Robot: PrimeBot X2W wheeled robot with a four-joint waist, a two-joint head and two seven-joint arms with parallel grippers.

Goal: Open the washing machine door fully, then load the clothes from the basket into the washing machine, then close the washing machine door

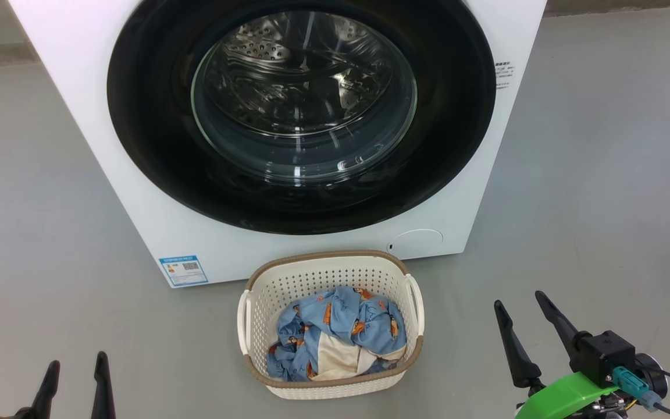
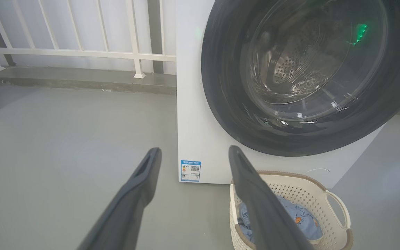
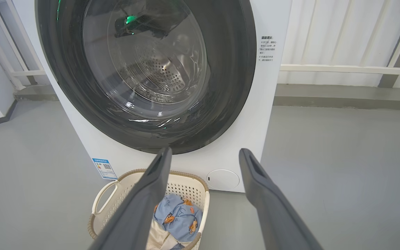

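Washing machine door (image 1: 303,99) sits shut, flush against the front of the white washing machine (image 1: 236,247), with the steel perforated drum visible through its bulging glass. The machine stands on the grey floor (image 1: 591,192), with a blue label (image 1: 184,270) at its lower left corner and a round white cap (image 1: 416,241) at its lower right. Just in front of it, below the door, stands the cream basket (image 1: 335,255), holding the crumpled blue printed clothes (image 1: 341,331) with a cream cloth piece (image 1: 335,358) among them. The left gripper (image 1: 77,372) hovers to the basket's left and the right gripper (image 1: 518,298) to its right, each with its fingers spread apart, empty and touching nothing. A white railing (image 2: 82,53) runs behind the machine.
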